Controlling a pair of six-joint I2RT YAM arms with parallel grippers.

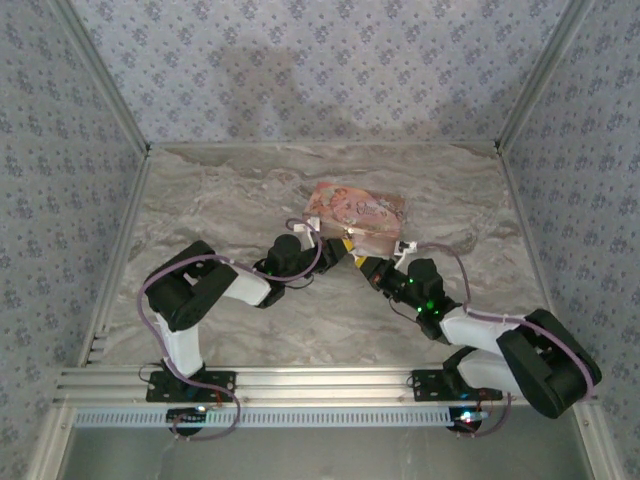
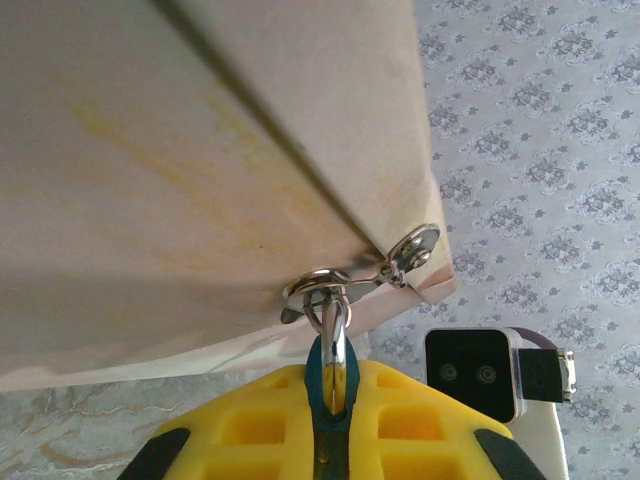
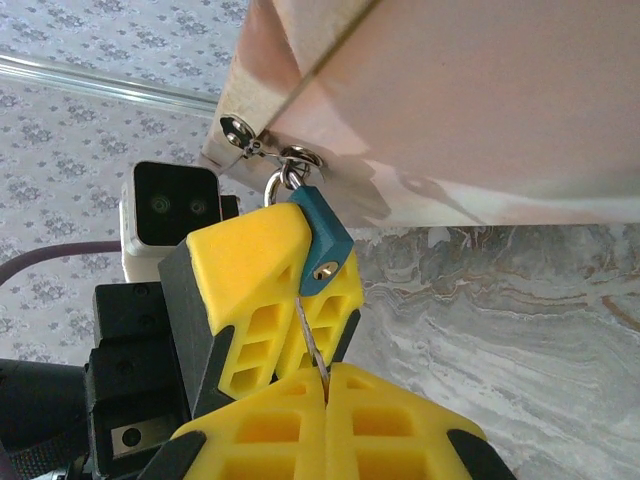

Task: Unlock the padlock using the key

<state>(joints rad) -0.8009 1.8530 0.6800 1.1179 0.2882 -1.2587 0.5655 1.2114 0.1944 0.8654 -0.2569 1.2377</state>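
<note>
teal padlock [image 3: 322, 242] tilts, keyhole facing the key [image 3: 311, 345].

The pink box [image 1: 355, 212] is walling off everything behind the padlock [image 3: 322, 250]; the left gripper [image 2: 332, 385] and right gripper [image 3: 325, 385] are crowding its near side nose to nose, the key [image 3: 312, 340] bridging the sliver between. Bare table [image 1: 220, 190] is lying open either side.

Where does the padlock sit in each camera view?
Top external: too small to tell, at the near edge of the pink box.
Left wrist: the padlock bottom centre, between yellow fingers.
Right wrist: padlock upper centre, just above the key.
Shared landmark: the box's silver hasp.
</note>
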